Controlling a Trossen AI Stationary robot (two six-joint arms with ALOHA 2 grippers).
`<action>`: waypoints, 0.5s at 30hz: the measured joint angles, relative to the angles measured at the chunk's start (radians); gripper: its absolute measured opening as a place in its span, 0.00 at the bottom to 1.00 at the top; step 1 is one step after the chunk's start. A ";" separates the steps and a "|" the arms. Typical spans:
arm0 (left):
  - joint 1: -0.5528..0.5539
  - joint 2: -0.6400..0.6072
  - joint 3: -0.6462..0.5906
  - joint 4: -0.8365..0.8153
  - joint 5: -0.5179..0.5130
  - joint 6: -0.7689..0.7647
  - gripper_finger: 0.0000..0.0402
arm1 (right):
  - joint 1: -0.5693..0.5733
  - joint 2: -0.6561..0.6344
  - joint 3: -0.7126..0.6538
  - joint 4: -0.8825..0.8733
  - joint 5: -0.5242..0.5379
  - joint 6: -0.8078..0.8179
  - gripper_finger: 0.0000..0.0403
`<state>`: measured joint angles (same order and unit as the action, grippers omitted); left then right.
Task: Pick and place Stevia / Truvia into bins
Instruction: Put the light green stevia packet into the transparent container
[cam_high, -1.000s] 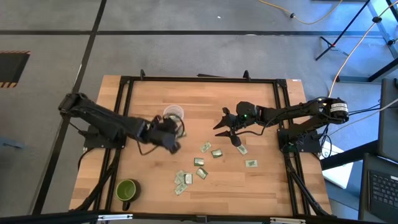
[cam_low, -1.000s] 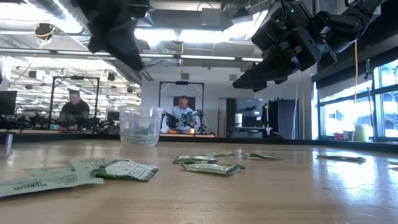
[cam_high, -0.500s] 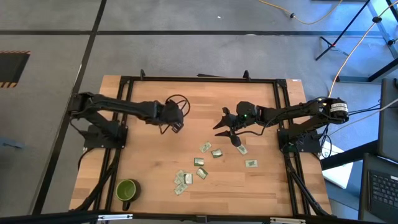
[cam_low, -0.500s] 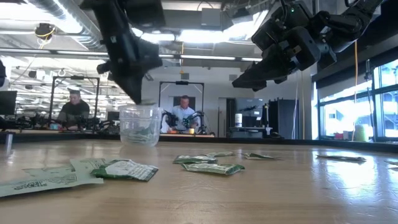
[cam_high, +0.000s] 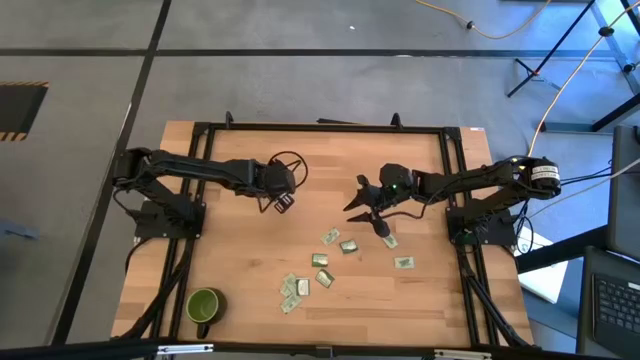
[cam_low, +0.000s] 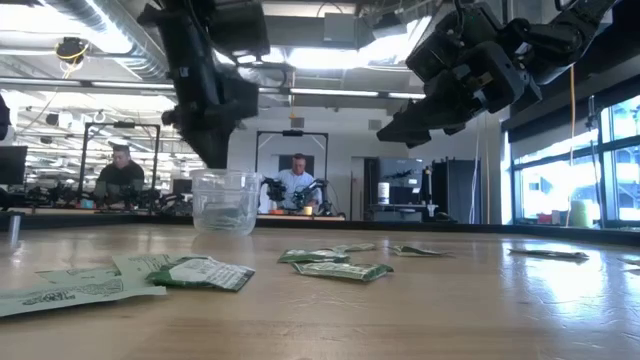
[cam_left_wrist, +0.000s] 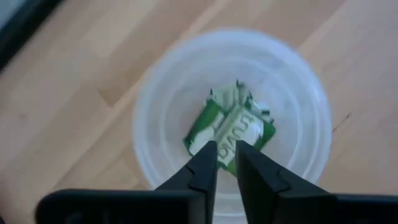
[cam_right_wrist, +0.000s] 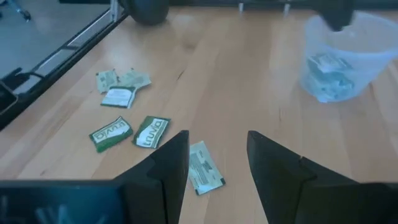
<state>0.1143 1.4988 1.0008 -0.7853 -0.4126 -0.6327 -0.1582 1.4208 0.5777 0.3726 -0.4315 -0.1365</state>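
since a second ago our left tool (cam_high: 282, 200) has swung from the worktop's middle to sit directly over the cup (cam_left_wrist: 231, 118), and its fingers, which were pressed together, now show a narrow gap in the left wrist view with nothing between them; a green and white sachet (cam_left_wrist: 229, 128) lies on the cup's floor below. going near to far in the low view, a loose cluster of sachets (cam_low: 200, 272) lies at the front of the worktop (cam_high: 420, 300), two more sachets (cam_low: 340, 268) sit a little farther in, and the cup stands behind them all, with people at benches in the room beyond. our right tool (cam_high: 365, 208) hangs partly open and empty above the middle sachets (cam_high: 349, 245), and one sachet (cam_right_wrist: 205, 167) lies just ahead of its fingers. we judge these packets light, thin and limp, lying flat, so they will likely slide or buckle; pinching one across its short width, near an edge that lifts, looks the safest hold.
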 joint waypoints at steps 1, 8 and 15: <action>0.000 -0.015 0.000 0.000 -0.010 0.000 0.16 | 0.007 0.000 0.000 0.001 0.004 -0.015 0.41; -0.056 -0.141 0.000 0.041 -0.203 0.000 0.23 | 0.107 0.000 0.000 -0.003 0.156 -0.117 0.38; -0.170 -0.189 0.000 0.126 -0.337 0.027 0.24 | 0.131 0.010 0.000 0.017 0.205 -0.055 0.33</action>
<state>-0.0561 1.3097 1.0008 -0.6590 -0.7492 -0.6056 -0.0277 1.4303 0.5777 0.3895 -0.2264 -0.1914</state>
